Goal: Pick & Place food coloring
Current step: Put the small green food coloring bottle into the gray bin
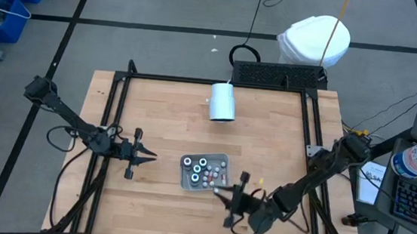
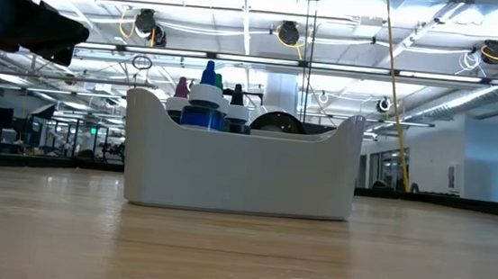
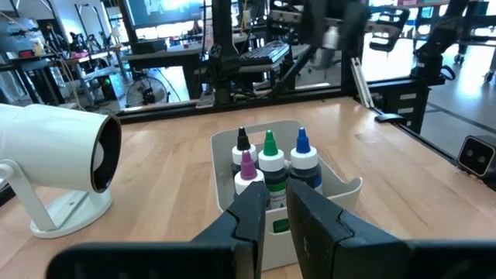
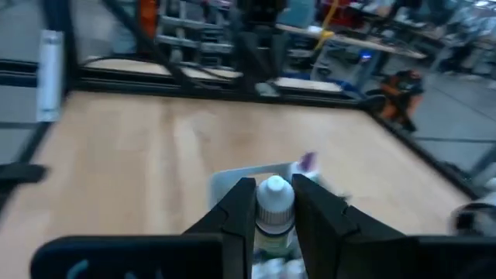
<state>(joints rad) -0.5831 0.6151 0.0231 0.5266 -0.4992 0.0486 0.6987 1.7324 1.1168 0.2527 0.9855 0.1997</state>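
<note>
Left gripper (image 1: pixel 149 156) first: we see its two dark fingers (image 3: pixel 249 221) slightly apart with a small gap between them and nothing in it, so part open and empty. It hangs over the light wooden table (image 1: pixel 162 128), pointing across at the small grey plastic tray (image 1: pixel 222 160), which lies just ahead of its tips but apart from them. In the left wrist view the tray holds four dropper bottles of food coloring (image 3: pixel 270 167) upright in a tight cluster: black, purple, green and blue tips. Off to one side of the left gripper, further up the table, we note a large white cylinder cup (image 1: pixel 223 101) lying on its side on a white stand, open mouth facing the tray side.

Moving right, the tray from above shows a pack of small round white and teal-rimmed tops, all inside its walls. From table height we see the blue, purple and dark tips poking above the tray's pale wall.

Right gripper (image 1: pixel 226 195) sits just beside the tray's near right corner, raised well above the table. In the right wrist view its fingers clamp a white-capped little bottle (image 4: pixel 274 200) between them, cap sticking up past the tips, so it is gripping one bottle. Tray edge shows just beyond it; a purple tip is blurred behind.
</note>
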